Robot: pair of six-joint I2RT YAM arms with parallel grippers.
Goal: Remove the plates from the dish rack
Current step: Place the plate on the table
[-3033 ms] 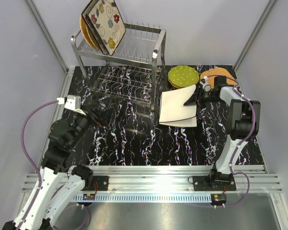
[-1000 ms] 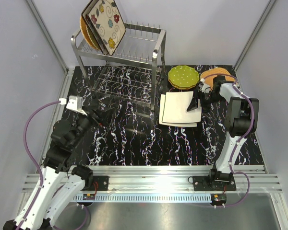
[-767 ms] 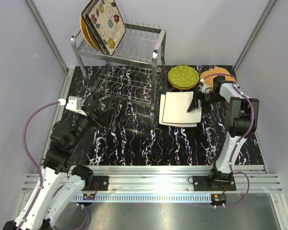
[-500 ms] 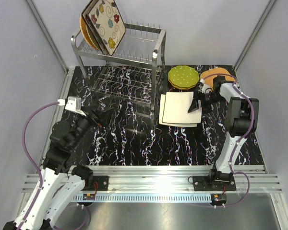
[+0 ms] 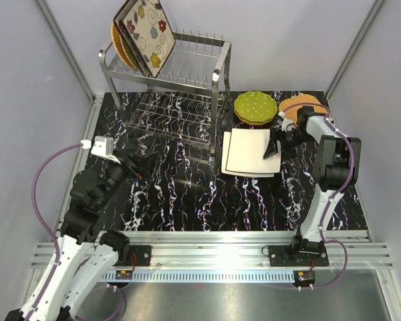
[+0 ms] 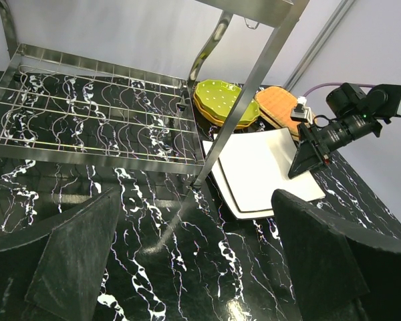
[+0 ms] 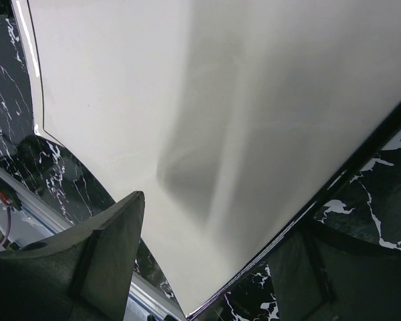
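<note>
Each arm is made of white tubes joined by chunky black parts. The left arm [image 5: 87,200] and right arm [image 5: 331,167] each have a thin purple cable [image 5: 35,192] looping out behind the wrist. A small white box [image 5: 101,145] sits just behind the left fingers [image 6: 73,257]. These fingers are dark grey, flat and pointed, and so are the right fingers [image 7: 110,247].
</note>
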